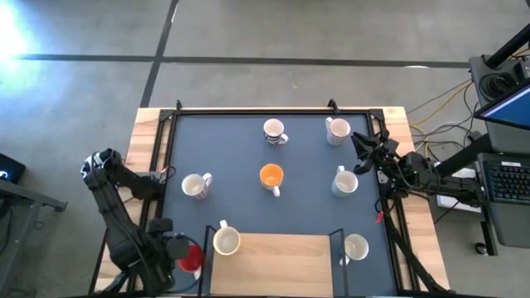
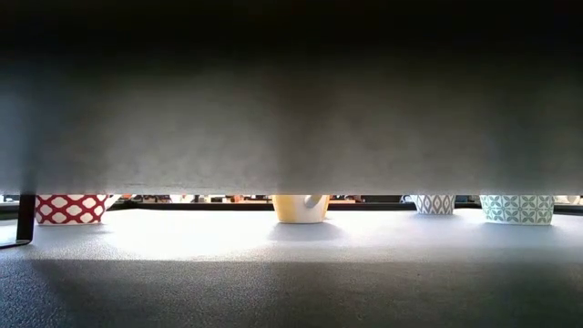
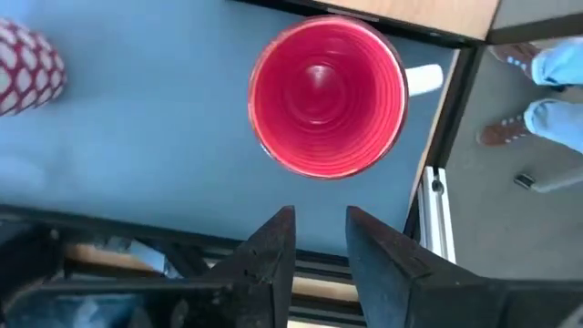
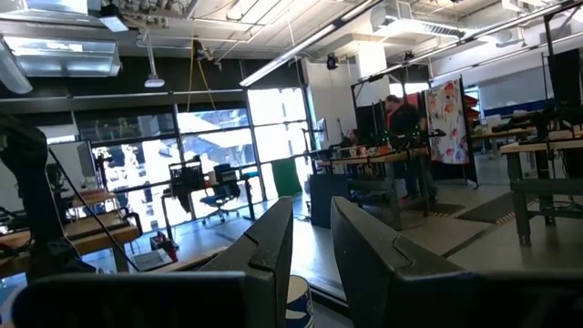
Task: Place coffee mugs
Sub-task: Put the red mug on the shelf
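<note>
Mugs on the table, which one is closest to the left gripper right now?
The red mug, at the table's near left corner. It sits just below the left gripper; the others stand farther across the mat.

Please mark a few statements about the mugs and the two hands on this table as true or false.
1. The orange mug stands near the middle of the dark mat. True.
2. The left hand is clamped on the red mug. False: its fingers are apart and empty, with the mug just ahead of them.
3. The red mug lies on its side. False: it stands upright, its mouth facing up.
4. The right hand is at the mat's right edge, holding nothing. True.
5. The striped mug sits beyond the orange one, towards the far edge. True.
</note>
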